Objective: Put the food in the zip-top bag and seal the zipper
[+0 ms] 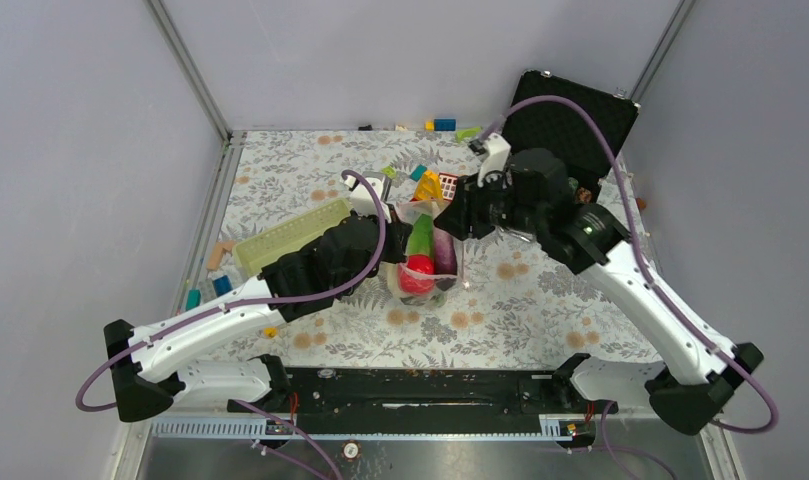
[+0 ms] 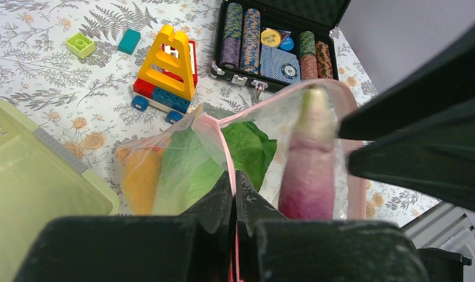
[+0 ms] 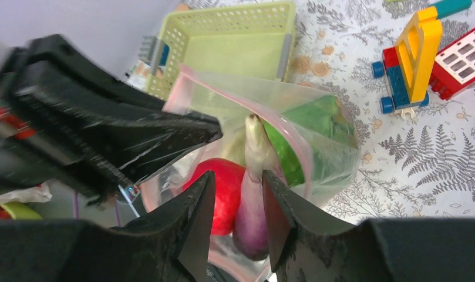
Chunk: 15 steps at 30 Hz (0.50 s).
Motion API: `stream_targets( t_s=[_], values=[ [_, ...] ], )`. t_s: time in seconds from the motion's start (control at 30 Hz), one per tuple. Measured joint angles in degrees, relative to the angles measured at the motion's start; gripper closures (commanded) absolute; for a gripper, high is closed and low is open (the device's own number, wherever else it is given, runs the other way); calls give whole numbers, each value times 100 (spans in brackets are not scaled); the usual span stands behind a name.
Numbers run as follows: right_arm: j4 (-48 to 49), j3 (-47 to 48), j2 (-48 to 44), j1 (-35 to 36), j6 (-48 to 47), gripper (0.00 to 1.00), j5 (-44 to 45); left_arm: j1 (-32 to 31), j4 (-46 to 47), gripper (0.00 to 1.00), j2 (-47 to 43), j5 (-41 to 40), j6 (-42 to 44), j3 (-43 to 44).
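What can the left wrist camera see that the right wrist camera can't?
Only the left wrist camera shows the black case of poker chips and an orange food piece inside the bag. Only the right wrist camera shows the red round food. Both show the zip-top bag, its pink zipper, the green leafy piece, the purple vegetable, the pale green basket and the yellow block toy.

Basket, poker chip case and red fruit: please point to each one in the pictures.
Basket (image 3: 241, 54), right wrist view, on its bare floor.
Poker chip case (image 2: 293, 13), left wrist view, on its open lid.
Red fruit (image 3: 226, 197), right wrist view, on its round side.
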Motion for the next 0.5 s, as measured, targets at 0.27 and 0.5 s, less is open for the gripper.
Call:
stream_targets(
  t_s=[0.27, 0.5],
  values=[
    [-46, 63, 623, 286, -177, 57, 769, 0, 0, 100, -4, 4, 0, 0],
    [-81, 101, 713, 577, -450, 71, 1019, 0, 0, 100, -66, 4, 2, -2]
  ],
)
